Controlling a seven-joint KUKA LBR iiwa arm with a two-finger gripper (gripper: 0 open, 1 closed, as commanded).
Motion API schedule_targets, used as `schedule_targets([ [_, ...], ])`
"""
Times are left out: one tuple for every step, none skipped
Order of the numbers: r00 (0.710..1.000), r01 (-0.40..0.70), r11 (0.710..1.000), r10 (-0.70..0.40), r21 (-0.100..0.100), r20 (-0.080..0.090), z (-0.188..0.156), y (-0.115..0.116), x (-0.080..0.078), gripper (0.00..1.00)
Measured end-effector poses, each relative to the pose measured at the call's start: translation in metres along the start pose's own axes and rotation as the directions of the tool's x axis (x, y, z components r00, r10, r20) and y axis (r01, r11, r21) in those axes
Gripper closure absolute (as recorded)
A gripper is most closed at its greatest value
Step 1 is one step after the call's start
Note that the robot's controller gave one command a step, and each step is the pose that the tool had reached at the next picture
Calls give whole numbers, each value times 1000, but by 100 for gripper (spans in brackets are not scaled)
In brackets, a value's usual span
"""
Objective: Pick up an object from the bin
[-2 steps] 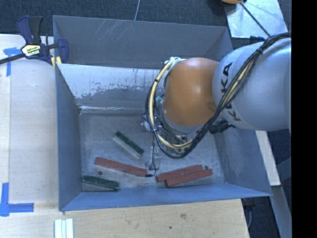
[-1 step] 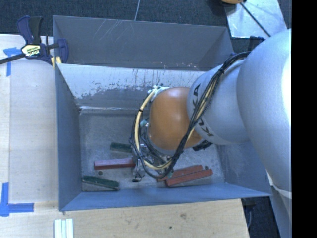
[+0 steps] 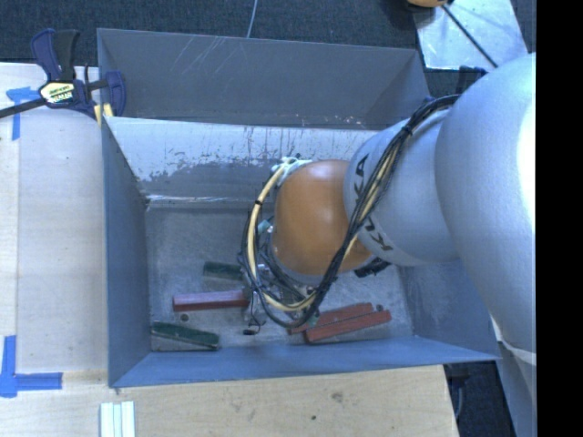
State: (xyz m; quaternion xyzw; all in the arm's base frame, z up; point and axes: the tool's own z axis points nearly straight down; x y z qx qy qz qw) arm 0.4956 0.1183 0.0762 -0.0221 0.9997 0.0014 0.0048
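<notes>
While the end effector (image 3: 254, 322) hangs low near the grey bin's (image 3: 123, 271) six o'clock, its opening impossible to tell, a pink bar (image 3: 205, 301) lies at its nine o'clock and red-brown bars (image 3: 351, 321) at three; nothing looks lifted yet.

In bin (image 3: 123, 271), three sticks (image 3: 209, 300) left of pincer (image 3: 254, 324), two bars (image 3: 346, 323) right.

I see my gripper (image 3: 253, 324) down near the floor of the grey bin (image 3: 127, 244), toward six o'clock from its middle. A maroon bar (image 3: 208, 300) lies just at the gripper's nine o'clock, a dark green strip (image 3: 185, 336) at eight, another green piece (image 3: 221, 269) at eleven, and two reddish-brown bars (image 3: 351, 322) at three.
</notes>
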Motion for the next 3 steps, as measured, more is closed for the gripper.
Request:
schedule_targets([
  [1000, 3, 1000, -3, 3, -11, -46, 14, -7, 100],
  [1000, 29, 1000, -29, 3, -13, -120, 4, 1, 100],
  [1000, 30, 1000, -30, 0, 4, -130, 5, -4, 100],
])
